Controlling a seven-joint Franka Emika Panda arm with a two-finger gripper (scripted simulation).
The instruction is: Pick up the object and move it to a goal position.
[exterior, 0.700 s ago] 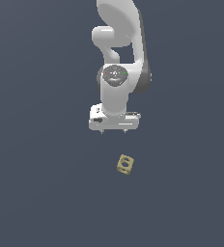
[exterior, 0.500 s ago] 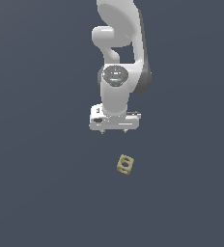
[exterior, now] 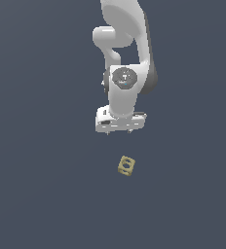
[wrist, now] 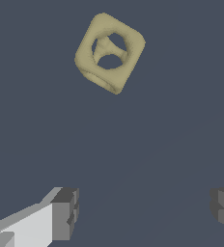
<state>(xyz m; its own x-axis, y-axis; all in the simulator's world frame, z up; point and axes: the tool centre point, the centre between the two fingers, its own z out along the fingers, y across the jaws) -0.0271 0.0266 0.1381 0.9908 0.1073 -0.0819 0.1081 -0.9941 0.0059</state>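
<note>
The object [exterior: 127, 166] is a small tan-yellow squarish block with round holes, lying on the dark grey surface in the exterior view. In the wrist view the object [wrist: 110, 52] shows a large hole through its upper face. My white gripper [exterior: 119, 131] hangs above the surface, a short way from the block and toward the far side of it. Its two fingertips [wrist: 65, 213] stand wide apart with nothing between them, so the gripper [wrist: 145, 210] is open. The block lies outside the gap between the fingers.
A plain dark grey surface [exterior: 42, 194] fills both views. The white arm [exterior: 127, 44] rises behind the gripper toward the top of the exterior view.
The gripper has shifted slightly toward the exterior view's right, a little closer to the block. The block has not moved.
</note>
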